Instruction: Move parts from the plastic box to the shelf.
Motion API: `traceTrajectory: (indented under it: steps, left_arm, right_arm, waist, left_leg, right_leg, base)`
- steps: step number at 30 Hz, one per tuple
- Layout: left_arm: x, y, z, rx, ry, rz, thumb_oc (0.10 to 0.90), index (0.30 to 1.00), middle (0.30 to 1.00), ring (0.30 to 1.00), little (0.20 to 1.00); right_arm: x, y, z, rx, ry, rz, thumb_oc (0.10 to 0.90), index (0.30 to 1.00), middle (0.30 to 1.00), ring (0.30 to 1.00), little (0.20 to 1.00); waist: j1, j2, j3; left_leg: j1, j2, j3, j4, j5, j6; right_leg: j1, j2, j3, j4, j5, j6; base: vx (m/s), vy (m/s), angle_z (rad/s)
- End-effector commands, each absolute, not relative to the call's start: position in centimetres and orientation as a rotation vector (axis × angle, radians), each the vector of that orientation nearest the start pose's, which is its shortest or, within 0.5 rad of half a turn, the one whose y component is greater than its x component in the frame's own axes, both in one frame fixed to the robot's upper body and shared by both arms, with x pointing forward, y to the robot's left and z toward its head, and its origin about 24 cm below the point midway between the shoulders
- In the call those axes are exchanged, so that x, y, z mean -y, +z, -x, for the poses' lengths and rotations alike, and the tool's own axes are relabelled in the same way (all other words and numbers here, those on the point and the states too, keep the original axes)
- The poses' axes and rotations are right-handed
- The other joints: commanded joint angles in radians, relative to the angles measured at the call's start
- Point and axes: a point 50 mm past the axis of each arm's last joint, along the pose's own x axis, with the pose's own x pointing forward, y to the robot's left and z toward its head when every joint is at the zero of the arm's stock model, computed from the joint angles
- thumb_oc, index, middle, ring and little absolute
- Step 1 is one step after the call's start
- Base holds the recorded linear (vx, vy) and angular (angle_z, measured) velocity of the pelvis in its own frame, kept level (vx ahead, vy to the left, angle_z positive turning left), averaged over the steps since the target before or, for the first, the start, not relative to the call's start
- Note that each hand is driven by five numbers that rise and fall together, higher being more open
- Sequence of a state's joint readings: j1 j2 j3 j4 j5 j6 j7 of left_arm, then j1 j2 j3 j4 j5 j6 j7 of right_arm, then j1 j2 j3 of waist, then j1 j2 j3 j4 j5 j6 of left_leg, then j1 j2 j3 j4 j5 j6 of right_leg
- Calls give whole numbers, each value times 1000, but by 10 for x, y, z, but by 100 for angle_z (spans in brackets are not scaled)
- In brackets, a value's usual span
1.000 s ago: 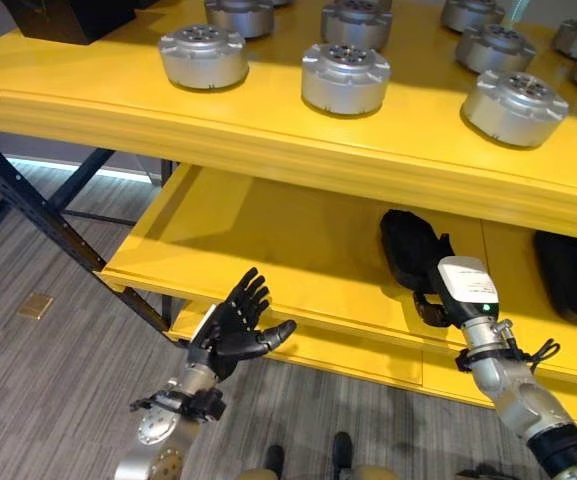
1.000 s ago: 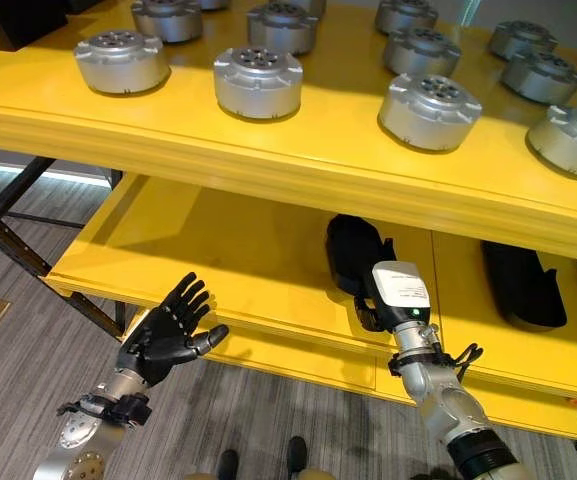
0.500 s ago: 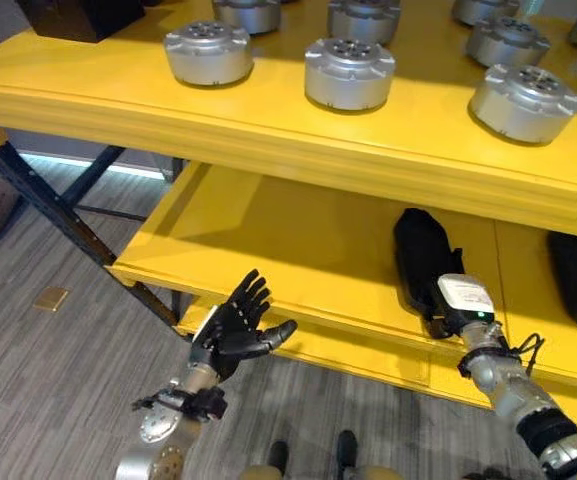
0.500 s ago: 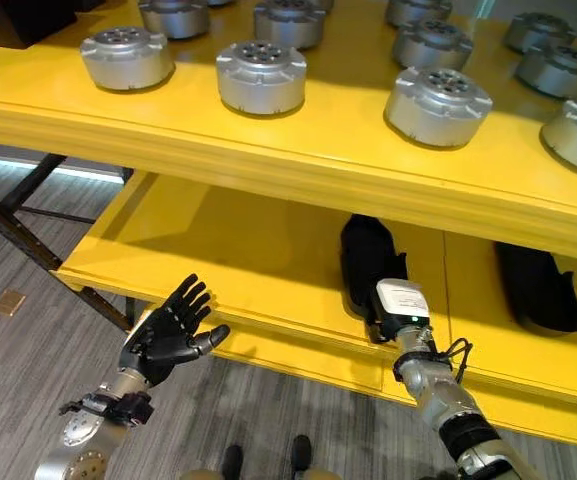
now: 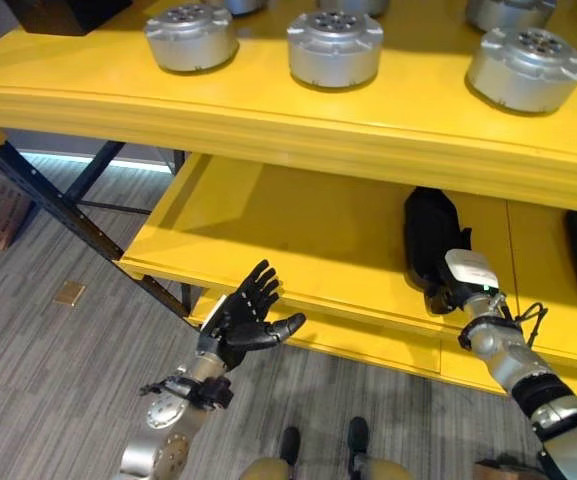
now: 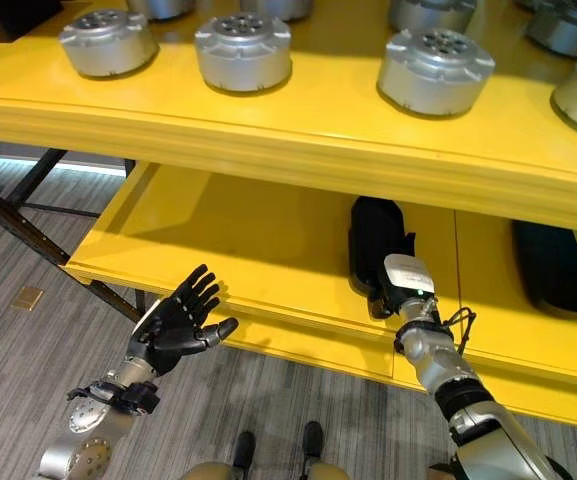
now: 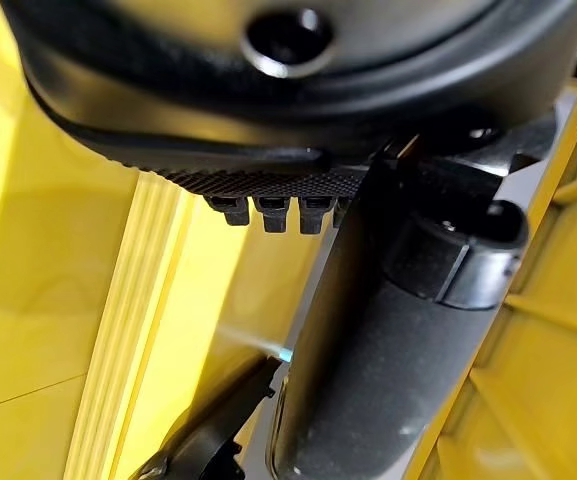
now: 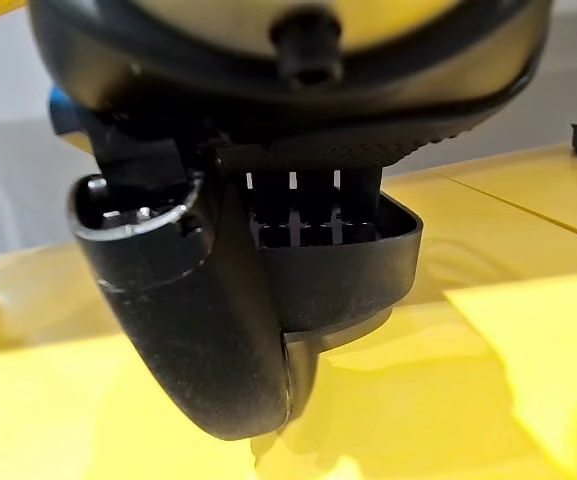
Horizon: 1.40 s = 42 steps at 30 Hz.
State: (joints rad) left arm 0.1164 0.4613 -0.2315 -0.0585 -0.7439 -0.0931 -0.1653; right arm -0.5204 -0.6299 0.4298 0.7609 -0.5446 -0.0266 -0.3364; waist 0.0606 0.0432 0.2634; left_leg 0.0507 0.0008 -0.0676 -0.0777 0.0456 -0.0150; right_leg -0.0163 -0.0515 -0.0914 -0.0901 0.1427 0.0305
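The yellow shelf (image 5: 298, 130) has three levels showing, an upper board, a lower board (image 5: 298, 240) beneath it and one more below that. On the upper board stand the silver round parts (image 5: 334, 45) in rows, each upright and apart from its neighbours, which suggests they were set down one at a time with room left to close a hand round each. No silver part is in either hand, and the plastic box is not among what I can make out here.

On the lower board lies a dark object (image 6: 373, 240), a second one (image 6: 553, 265) well apart from it; what they are I cannot tell.

The right hand (image 6: 404, 282) reaches in over the front edge of the lower board, to the nearer dark object. Its fingers (image 8: 313, 235) look bent inward around that object, so I judge it clenched and holding it.

The left hand (image 5: 246, 320) hangs in front of the lower board's edge, over the grey floor (image 5: 38, 380), palm up, fingers (image 5: 261, 285) spread and released, probably idle until the next part.
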Motion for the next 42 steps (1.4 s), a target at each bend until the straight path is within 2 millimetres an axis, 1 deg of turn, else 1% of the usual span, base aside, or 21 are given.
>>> traceTrajectory:
  steps: [1,5,9,13,15,18,20,23,26,27,29,37,42]
  left_arm:
    - [-165,85,-234,188,-445,337,900,1000,1000,1000,1000]
    - [-164,90,-235,207,-449,330,900,1000,1000,1000,1000]
    - [-162,89,-235,208,-462,313,900,1000,1000,1000,1000]
    - [-162,89,-235,207,-463,312,900,1000,1000,1000,1000]
    - [-163,88,-233,212,-461,318,900,1000,1000,1000,1000]
    - [-162,89,-233,216,-464,319,900,1000,1000,1000,1000]
    - [-161,88,-233,217,-470,327,900,1000,1000,1000,1000]
    - [-159,89,-232,220,-475,331,900,1000,1000,1000,1000]
    - [-159,89,-232,221,-475,331,900,1000,1000,1000,1000]
    - [-159,89,-231,224,-470,339,900,1000,1000,1000,1000]
    - [-159,89,-231,226,-461,336,900,1000,1000,1000,1000]
    - [-157,94,-230,262,-479,330,900,1000,1000,1000,1000]
    - [-156,94,-230,253,-485,332,900,1000,1000,1000,1000]
  right_arm:
    - [281,91,-352,-64,-204,1462,400,300,300,300,300]
    - [288,93,-352,-85,-247,1458,400,300,300,300,300]
    - [298,96,-353,-111,-300,1457,400,300,300,300,300]
    - [300,97,-353,-114,-312,1463,400,300,300,300,300]
    - [312,103,-352,-139,-354,1514,400,300,300,300,300]
    - [316,108,-353,-133,-371,1543,400,300,300,300,300]
    - [323,120,-353,-119,-410,1582,400,300,300,300,300]
    - [327,129,-354,-107,-442,1609,400,300,300,300,300]
    - [328,130,-354,-106,-443,1610,400,300,300,300,300]
    - [332,139,-354,-82,-461,1639,400,300,300,300,300]
    - [334,145,-354,-74,-478,1658,400,300,300,300,300]
    - [341,153,-352,-72,-543,1652,400,300,300,300,300]
    - [345,157,-351,-72,-556,1669,400,300,300,300,300]
  waist:
    - [22,-9,-2]
    - [26,-4,11]
    - [29,4,18]
    - [29,8,20]
    - [25,20,25]
    - [23,26,28]
    - [19,34,34]
    - [16,40,38]
    - [16,40,39]
    - [11,46,42]
    - [8,47,44]
    - [3,47,47]
    - [1,47,45]
  left_leg:
    - [-33,55,70,59,-77,-21]
    - [-44,52,70,60,-75,-19]
    - [-50,53,72,60,-70,-21]
    - [-51,53,73,61,-70,-22]
    - [-51,54,82,61,-66,-26]
    - [-53,54,85,61,-64,-27]
    - [-56,53,88,59,-61,-29]
    - [-57,52,92,56,-59,-30]
    - [-57,52,93,56,-59,-30]
    - [-60,52,96,53,-56,-32]
    - [-62,53,101,51,-54,-34]
    - [-65,54,105,52,-54,-33]
    - [-59,54,107,55,-55,-34]
  right_leg:
    - [22,-56,-58,79,-139,41]
    - [10,-57,-63,86,-140,41]
    - [7,-60,-65,86,-139,39]
    - [6,-61,-66,87,-140,39]
    - [3,-66,-60,84,-137,40]
    - [0,-67,-58,83,-136,40]
    - [-5,-67,-55,82,-135,40]
    - [-9,-67,-54,81,-135,39]
    - [-9,-67,-54,81,-135,39]
    - [-15,-68,-53,80,-135,38]
    - [-17,-68,-53,77,-133,38]
    - [-23,-68,-48,79,-132,37]
    - [-17,-70,-47,81,-133,38]
  base:
    - [-38,9,0]
    - [-58,-28,-5]
    - [-18,-16,-1]
    - [0,0,0]
    - [0,0,0]
    - [-12,7,-9]
    - [-20,21,-7]
    - [-10,16,-9]
    - [-2,3,-1]
    - [-23,30,-1]
    - [-9,26,-3]
    - [0,2,-1]
    - [0,0,0]
